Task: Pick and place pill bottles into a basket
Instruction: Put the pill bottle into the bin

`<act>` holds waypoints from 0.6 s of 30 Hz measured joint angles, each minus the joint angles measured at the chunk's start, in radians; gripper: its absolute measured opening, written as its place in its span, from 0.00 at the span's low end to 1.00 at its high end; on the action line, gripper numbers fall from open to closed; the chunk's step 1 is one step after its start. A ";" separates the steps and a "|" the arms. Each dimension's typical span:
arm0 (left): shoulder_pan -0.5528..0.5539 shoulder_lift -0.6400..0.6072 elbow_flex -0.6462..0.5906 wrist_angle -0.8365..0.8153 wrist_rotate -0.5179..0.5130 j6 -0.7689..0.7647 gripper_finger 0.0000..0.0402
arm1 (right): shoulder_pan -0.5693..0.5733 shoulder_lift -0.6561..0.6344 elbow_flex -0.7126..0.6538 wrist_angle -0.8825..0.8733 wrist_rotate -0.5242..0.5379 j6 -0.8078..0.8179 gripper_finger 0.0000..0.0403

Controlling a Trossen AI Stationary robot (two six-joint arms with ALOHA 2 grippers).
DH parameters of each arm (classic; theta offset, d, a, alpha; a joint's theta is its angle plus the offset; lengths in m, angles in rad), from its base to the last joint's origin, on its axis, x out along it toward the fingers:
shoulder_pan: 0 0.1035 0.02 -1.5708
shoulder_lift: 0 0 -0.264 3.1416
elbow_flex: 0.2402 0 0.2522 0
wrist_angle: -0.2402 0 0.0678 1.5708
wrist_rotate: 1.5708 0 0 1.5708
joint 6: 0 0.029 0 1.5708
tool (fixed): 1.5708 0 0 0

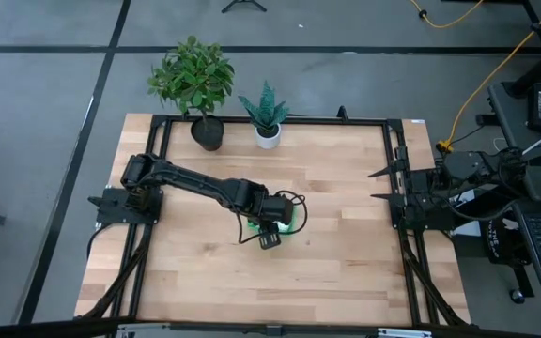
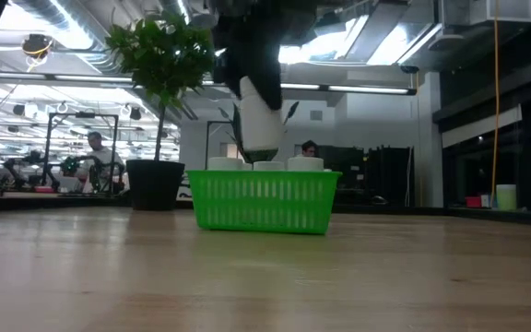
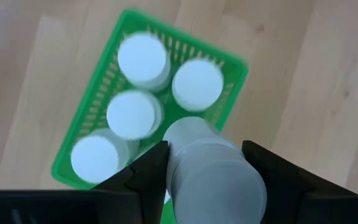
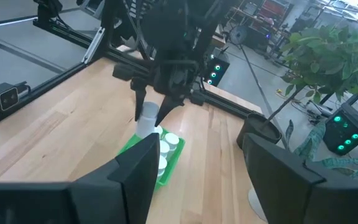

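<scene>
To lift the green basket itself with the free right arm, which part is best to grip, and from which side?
Probably its open-side rim: grip the basket wall from above, at the short end away from the left gripper, which holds a pill bottle over it. The thin upright wall suits two fingers; white caps fill the middle.

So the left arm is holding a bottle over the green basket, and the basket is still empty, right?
Not quite. The left gripper does hold a pill bottle over the basket, but the basket is not empty: the left wrist view shows four white-capped bottles already standing in it.
</scene>
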 joint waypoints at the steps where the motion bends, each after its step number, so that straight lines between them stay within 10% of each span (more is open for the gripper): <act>1: 0.000 0.000 -0.010 -0.001 0.000 -0.003 0.44 | 0.000 0.000 0.000 0.000 0.000 0.000 0.58; 18: 0.000 0.007 -0.024 0.048 0.005 0.005 0.44 | 0.000 0.000 0.000 0.000 0.000 0.003 0.58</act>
